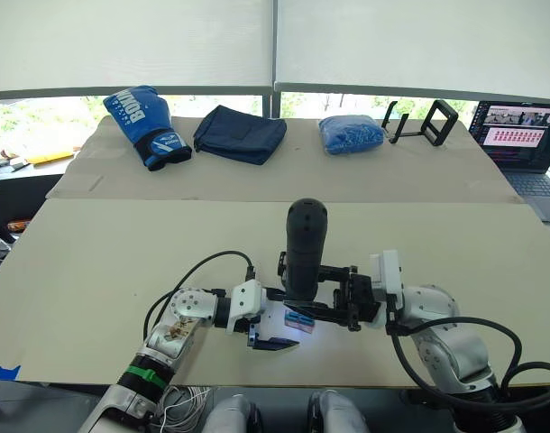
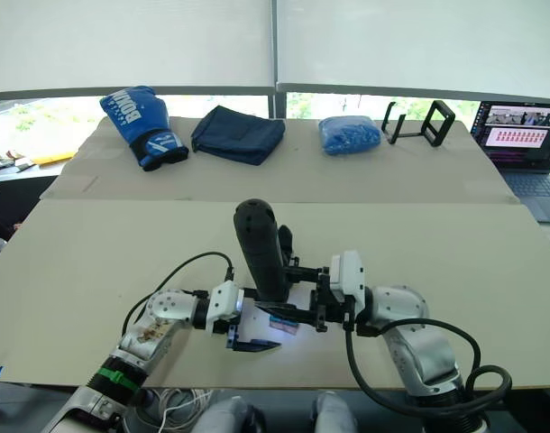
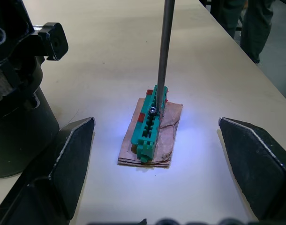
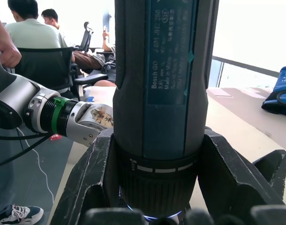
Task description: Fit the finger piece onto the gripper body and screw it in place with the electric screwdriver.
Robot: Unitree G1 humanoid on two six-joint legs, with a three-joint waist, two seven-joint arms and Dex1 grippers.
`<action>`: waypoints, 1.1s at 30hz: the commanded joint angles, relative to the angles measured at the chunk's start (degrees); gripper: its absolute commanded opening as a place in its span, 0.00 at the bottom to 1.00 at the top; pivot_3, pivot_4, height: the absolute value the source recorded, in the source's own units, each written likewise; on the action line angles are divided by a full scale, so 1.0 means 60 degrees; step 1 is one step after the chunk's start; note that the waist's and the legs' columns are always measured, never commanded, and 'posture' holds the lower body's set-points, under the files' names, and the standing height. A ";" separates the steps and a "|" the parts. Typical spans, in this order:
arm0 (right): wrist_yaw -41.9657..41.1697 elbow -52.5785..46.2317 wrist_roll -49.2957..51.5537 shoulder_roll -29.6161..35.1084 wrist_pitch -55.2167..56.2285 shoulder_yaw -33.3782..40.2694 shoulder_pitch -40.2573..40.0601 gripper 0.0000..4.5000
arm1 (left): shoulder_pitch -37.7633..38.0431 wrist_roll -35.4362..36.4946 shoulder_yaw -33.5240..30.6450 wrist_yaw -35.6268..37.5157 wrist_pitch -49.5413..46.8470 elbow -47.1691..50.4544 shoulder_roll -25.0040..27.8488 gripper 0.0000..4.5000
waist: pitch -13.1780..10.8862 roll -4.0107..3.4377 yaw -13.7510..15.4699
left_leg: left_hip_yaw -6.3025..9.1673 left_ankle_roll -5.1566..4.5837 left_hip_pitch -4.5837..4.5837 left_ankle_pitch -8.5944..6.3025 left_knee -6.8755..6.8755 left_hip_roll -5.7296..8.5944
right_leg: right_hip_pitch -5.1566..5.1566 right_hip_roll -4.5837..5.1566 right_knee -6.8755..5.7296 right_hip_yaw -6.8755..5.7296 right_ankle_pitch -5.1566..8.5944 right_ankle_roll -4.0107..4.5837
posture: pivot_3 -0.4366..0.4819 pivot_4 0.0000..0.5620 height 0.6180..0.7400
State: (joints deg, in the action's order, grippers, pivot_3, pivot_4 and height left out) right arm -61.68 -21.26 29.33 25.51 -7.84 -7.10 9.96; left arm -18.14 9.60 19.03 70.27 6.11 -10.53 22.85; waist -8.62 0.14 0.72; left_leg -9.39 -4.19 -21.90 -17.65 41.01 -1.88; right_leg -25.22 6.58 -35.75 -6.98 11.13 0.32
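Screwdriver: the electric screwdriver (image 1: 306,250) is held upright, rounded end up, clamped between the two black fingers of the right gripper (image 4: 154,185) just above its ribbed collar. Its thin metal bit (image 3: 165,51) points straight down and is seen touching a screw head on the green-and-brown block (image 3: 151,127), which lies flat on the near table (image 1: 95,271) in a patch of bluish light.

The left gripper (image 3: 157,173) is held wide open with nothing gripped; its fingers (image 3: 63,168) are set on either side of the block, clear of it, low over the table. The bit comes down between them.

The gripper body (image 3: 18,93) is seen as a black assembly with a round base held above the table just beside the left gripper's one finger, near the block but apart from it and from the bit. The finger piece cannot be made out separately.

Farther off, on the far table: a blue boxing glove (image 1: 144,124) at far left, a dark blue folded cloth (image 1: 240,133) beside it, a blue bag (image 1: 351,133), a black stand (image 1: 424,122), and a laptop (image 1: 526,135) at far right. Seated people (image 4: 35,33) are visible in the right wrist view behind the left arm.
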 commanded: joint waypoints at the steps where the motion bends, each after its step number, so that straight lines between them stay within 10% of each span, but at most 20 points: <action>1: -0.0010 -0.0234 0.0126 -0.0040 0.0391 0.0156 0.0114 0.43 | 0.0234 -0.0223 0.0258 -0.0065 -0.0139 -0.0234 0.0004 0.99 | 0.0000 0.0000 0.0000 | 0.0000 0.0000 0.0000 0.0000 0.0000 0.0000 | 0.0000 0.0000 0.0000 0.0000 0.0000 0.0000 | 0.48 0.27 1.00; 33: -0.0105 -0.0353 0.0527 0.0100 0.0138 0.0223 0.0136 0.43 | 0.0210 -0.0235 0.0264 -0.0129 -0.0148 -0.0275 -0.0052 0.99 | 0.0000 0.0000 0.0003 | 0.0002 -0.0005 0.0000 -0.0003 -0.0001 0.0000 | 0.0000 0.0007 0.0000 -0.0001 0.0000 0.0000 | 0.48 0.27 1.00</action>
State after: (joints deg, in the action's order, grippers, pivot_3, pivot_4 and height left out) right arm -62.19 -20.80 30.51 26.10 -7.86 -7.09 9.96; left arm -18.12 9.60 19.03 70.08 6.08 -10.54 22.77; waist -8.62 0.14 0.74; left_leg -9.37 -4.22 -21.90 -17.67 41.01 -1.88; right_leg -25.22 6.62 -35.75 -6.99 11.14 0.32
